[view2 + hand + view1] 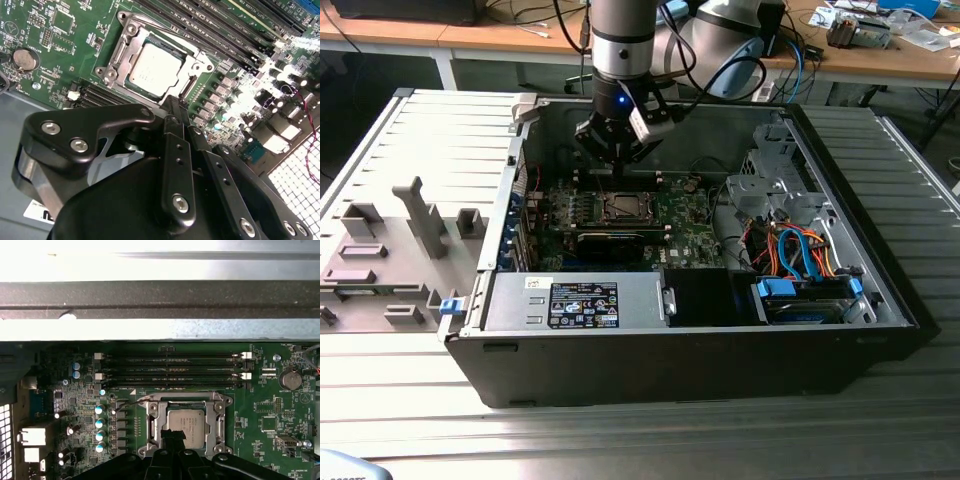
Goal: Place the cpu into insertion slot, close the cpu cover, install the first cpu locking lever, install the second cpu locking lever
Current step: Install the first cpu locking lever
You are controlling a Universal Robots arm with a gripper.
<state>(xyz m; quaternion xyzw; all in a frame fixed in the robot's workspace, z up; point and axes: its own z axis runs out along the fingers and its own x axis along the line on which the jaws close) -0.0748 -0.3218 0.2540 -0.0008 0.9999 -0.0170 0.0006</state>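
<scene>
The cpu [150, 70] [186, 426] lies flat in the insertion slot [620, 207] on the green motherboard [688, 228]. Its silvery top shows through the square opening of the cpu cover [119, 54] [159, 420], which lies down around it. A thin lever wire [131, 402] runs along one side of the socket; whether it is latched I cannot tell. My gripper [617, 160] [176, 106] [173, 434] hangs just above the socket's edge, its black fingers together with nothing visible between them, the tips overlapping a corner of the chip in the first wrist view.
Long black memory slots [175, 367] run beside the socket. The case wall [160, 300] rises close behind the board. A power supply box [580, 300], drive cage [770, 190] and coloured cables [800, 250] fill the case. A grey fixture plate [410, 225] lies at the exterior view's left.
</scene>
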